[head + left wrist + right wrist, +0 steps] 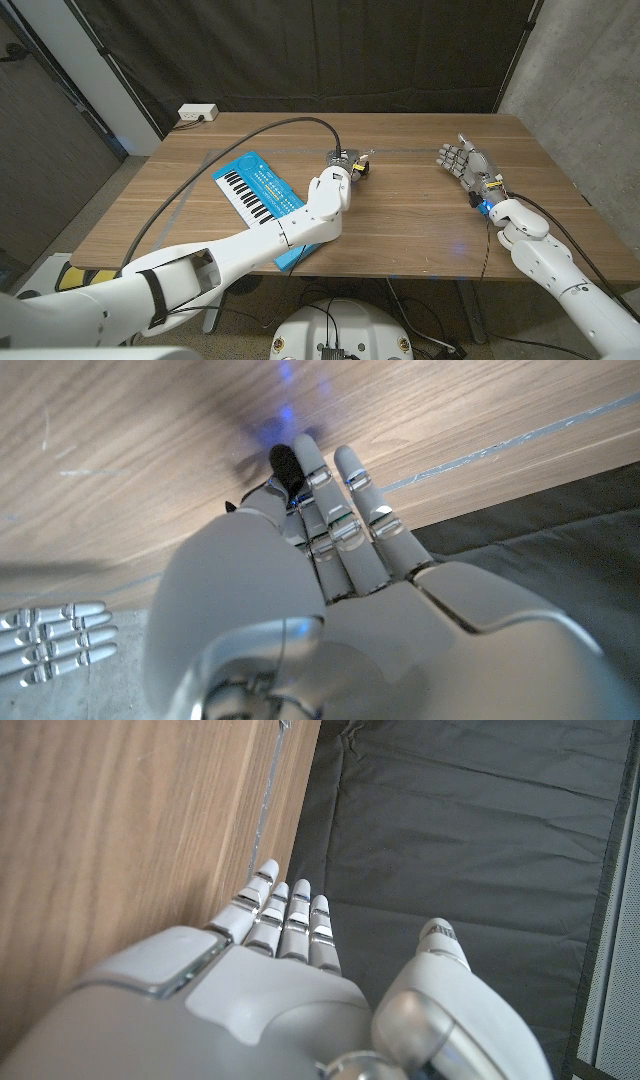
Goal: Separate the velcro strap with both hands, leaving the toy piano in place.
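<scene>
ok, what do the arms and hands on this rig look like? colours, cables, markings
Both arms are glossy white rounded shells. The left arm has black bands near the shoulder and a small yellow tag at the wrist. A black cable runs along the right arm, with a blue light at the wrist. The left hand and right hand are light grey, with segmented fingers showing metallic joints.

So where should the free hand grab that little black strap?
Probably the end poking out to the right of the left hand, which seems to pinch the velcro strap. The open right hand can come from that side, clear of the toy piano.
</scene>
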